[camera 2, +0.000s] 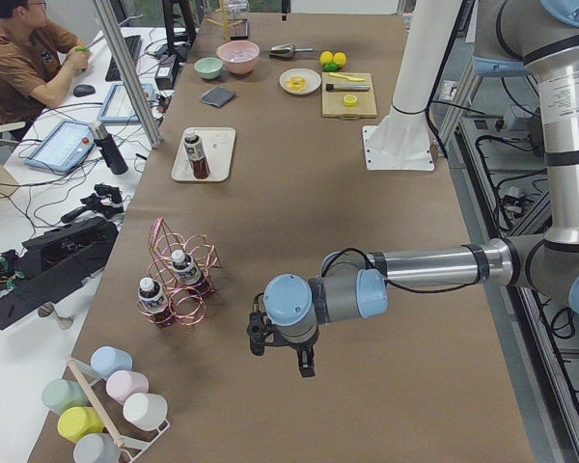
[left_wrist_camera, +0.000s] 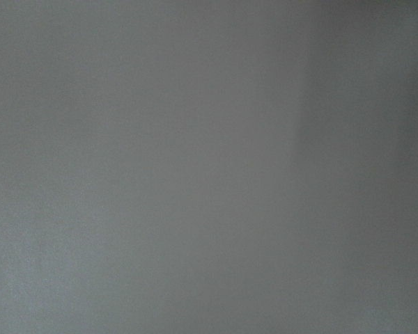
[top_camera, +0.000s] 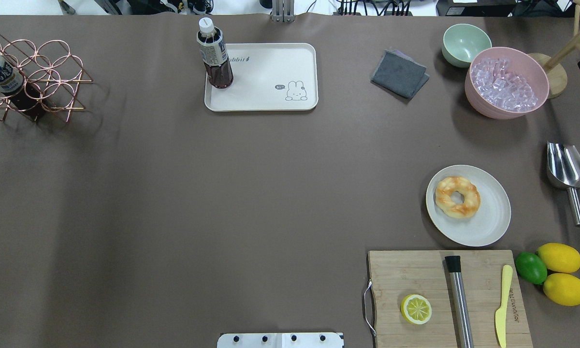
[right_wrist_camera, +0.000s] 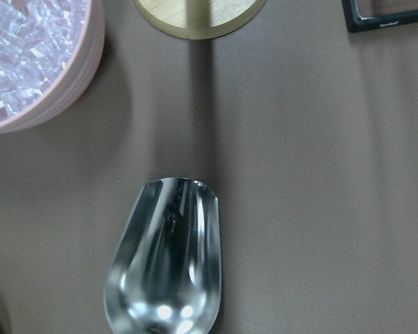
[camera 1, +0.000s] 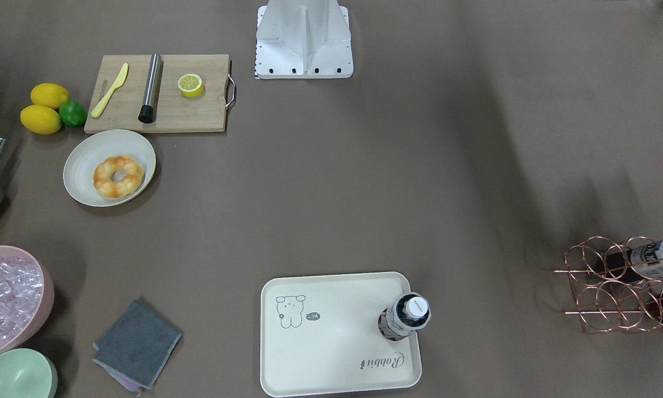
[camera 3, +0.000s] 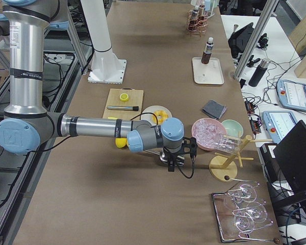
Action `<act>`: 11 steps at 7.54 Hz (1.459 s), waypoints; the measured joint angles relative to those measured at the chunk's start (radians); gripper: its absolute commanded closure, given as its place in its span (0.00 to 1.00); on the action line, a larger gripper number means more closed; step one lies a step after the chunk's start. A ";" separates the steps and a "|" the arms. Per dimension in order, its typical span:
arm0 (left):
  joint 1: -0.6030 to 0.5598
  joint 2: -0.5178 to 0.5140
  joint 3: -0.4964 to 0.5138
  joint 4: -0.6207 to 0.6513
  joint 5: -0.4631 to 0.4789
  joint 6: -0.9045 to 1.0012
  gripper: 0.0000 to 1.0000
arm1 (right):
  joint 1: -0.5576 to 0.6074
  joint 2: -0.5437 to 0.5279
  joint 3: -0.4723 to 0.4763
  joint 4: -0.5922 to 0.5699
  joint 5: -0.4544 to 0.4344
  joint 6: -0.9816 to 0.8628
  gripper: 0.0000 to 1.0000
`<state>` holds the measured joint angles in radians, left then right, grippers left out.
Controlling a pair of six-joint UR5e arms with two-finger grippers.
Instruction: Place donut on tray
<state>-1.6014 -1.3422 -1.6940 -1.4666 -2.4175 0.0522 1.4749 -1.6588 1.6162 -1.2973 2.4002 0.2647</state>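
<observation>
Donut (top_camera: 457, 196) on plate (top_camera: 488, 227), frame right; tray (top_camera: 270, 99) upper centre; pickup unstarted.
Next: right gripper (camera 3: 173, 164) to donut; its claw state cannot be told.

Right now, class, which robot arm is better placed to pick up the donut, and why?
Right. The donut lies on the plate on the robot's right, and the right gripper hovers over the scoop close by. The left gripper hangs past the wire rack at the left end.

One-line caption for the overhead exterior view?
Donut rests on round plate; cream tray across the table holds only a bottle.
</observation>
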 measured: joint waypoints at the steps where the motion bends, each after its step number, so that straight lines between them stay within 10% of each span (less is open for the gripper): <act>1: 0.001 0.000 0.004 -0.001 0.000 0.000 0.02 | -0.030 0.001 0.026 0.001 0.003 0.052 0.00; 11: 0.001 -0.007 0.012 -0.003 0.000 0.004 0.02 | -0.464 -0.042 0.098 0.360 -0.135 0.644 0.02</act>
<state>-1.5999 -1.3494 -1.6819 -1.4696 -2.4176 0.0560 1.0109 -1.7012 1.7146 -0.9376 2.2647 0.9087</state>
